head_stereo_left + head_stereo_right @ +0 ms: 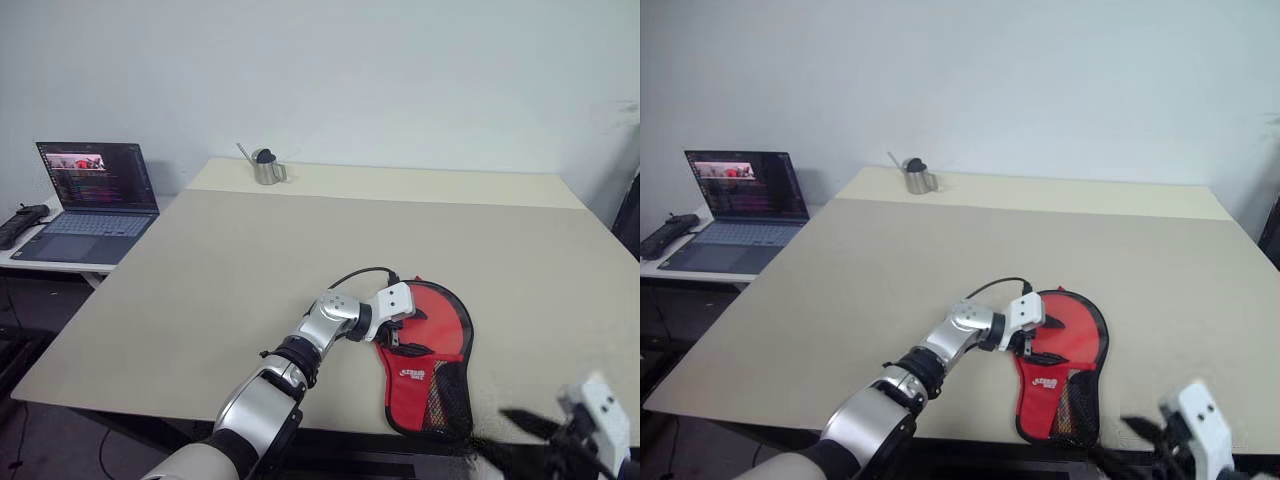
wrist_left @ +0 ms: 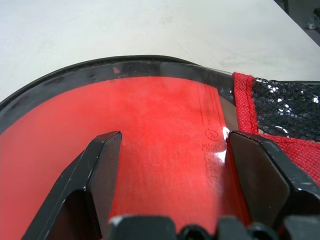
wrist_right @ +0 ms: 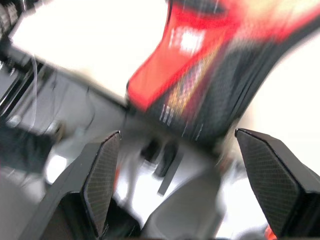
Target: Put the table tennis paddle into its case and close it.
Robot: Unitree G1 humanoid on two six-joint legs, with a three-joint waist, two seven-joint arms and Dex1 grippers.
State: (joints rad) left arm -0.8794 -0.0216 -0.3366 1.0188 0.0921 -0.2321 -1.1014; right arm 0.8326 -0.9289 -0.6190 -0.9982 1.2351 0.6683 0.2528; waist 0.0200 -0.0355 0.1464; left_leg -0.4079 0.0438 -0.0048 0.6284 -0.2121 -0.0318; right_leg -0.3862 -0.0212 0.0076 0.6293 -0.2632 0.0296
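The case (image 1: 425, 385) lies red side up near the table's front edge, with its mesh pocket and white logo at the narrow end. The table tennis paddle (image 2: 160, 115) shows as a glossy red face inside the case's black rim; its handle is hidden. The red fabric and mesh flap (image 2: 285, 105) lies beside that face. My left gripper (image 1: 398, 335) rests open over the round part, its fingers (image 2: 102, 165) spread on the red rubber. My right gripper (image 3: 177, 137) hangs open off the table's front edge by the narrow end, holding nothing.
A small metal cup (image 1: 267, 168) stands at the back of the beige table (image 1: 250, 260). An open laptop (image 1: 95, 200) sits on a lower side table to the left. The case's narrow end reaches the table's front edge.
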